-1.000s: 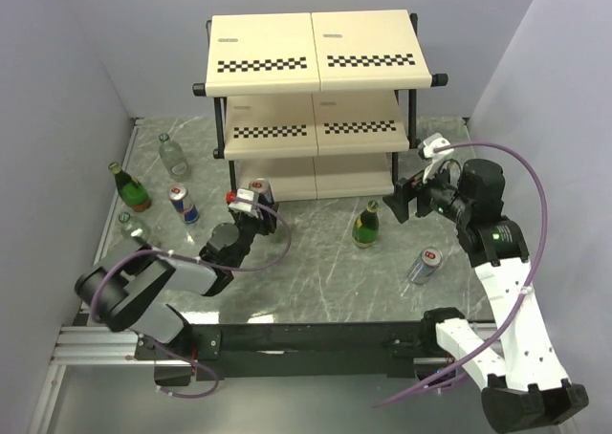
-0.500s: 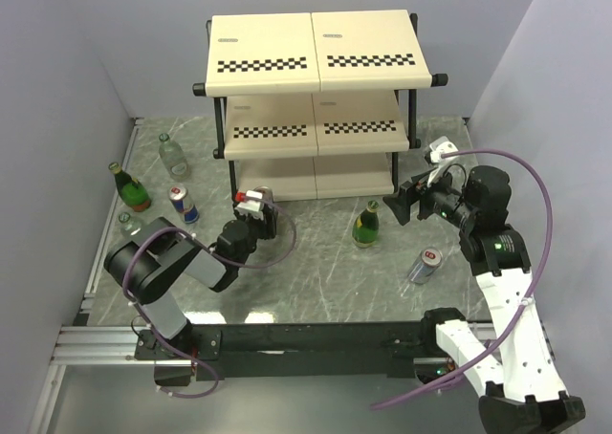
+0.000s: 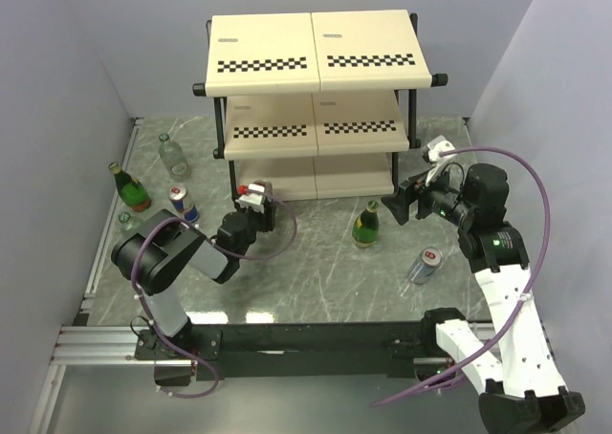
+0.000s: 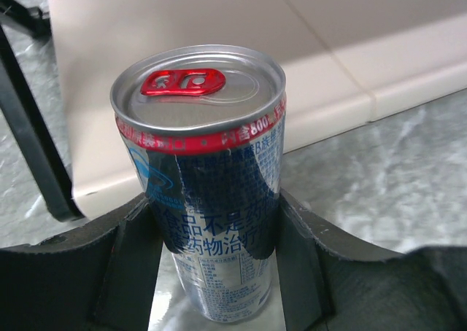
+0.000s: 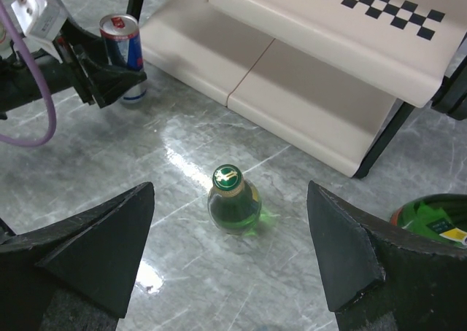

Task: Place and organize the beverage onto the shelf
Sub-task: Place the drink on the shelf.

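Note:
My left gripper (image 4: 217, 218) is shut on an upright blue-and-silver can (image 4: 204, 178) with a red tab. The can (image 3: 263, 191) stands just in front of the left end of the shelf (image 3: 316, 47), near its bottom board (image 4: 182, 47). The right wrist view shows this can (image 5: 121, 50) low by the table. My right gripper (image 5: 230, 192) hangs open with nothing between its fingers. It points down at a standing green bottle (image 5: 233, 203), which sits on the table (image 3: 365, 226) in front of the shelf's right half. That gripper (image 3: 400, 205) is apart from the bottle.
A silver can (image 3: 425, 265) stands upright at the right. On the left stand a Red Bull can (image 3: 184, 205), a green bottle (image 3: 129, 187) and two clear bottles (image 3: 172, 155) (image 3: 129, 226). A green labelled object (image 5: 430, 218) shows at the right wrist view's edge.
My left gripper has carried the can down toward the shelf's bottom board, with its arm folding in. The right arm has shifted only slightly.

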Robot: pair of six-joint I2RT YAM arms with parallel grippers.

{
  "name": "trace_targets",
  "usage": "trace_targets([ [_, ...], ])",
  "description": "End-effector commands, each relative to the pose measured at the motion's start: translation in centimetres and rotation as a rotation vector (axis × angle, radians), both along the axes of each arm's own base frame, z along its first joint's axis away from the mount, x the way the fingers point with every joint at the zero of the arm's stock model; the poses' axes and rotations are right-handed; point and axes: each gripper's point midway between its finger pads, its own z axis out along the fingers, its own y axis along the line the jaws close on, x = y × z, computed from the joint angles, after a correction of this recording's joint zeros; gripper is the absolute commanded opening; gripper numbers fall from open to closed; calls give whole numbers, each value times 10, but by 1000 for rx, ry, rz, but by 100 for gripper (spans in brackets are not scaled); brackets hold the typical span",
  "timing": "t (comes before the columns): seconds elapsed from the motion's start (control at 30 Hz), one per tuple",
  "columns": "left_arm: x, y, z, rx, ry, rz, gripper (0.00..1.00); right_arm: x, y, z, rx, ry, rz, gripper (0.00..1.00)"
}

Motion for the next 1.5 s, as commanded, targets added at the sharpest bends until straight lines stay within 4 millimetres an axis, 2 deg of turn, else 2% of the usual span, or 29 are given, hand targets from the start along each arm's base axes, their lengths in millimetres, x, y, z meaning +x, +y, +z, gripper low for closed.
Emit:
trace_targets([
  [0.0, 4, -2, 167, -353, -562, -31, 0, 4, 1, -1, 11, -8, 7, 91],
  [0.3, 0, -2, 189, -338, -628, -52, 0, 5, 1, -4, 8, 4, 9, 91],
  [0.73, 10, 10, 216, -293, -724, -21, 0, 8, 2, -9, 7, 24, 10, 91],
  [1.17, 26, 13, 220, -285, -747, -33, 0, 10, 3, -14, 7, 46, 19, 91],
  [1.47, 45, 16, 212, -256, -749, -31, 0, 13, 4, -20, 5, 72, 19, 91],
])
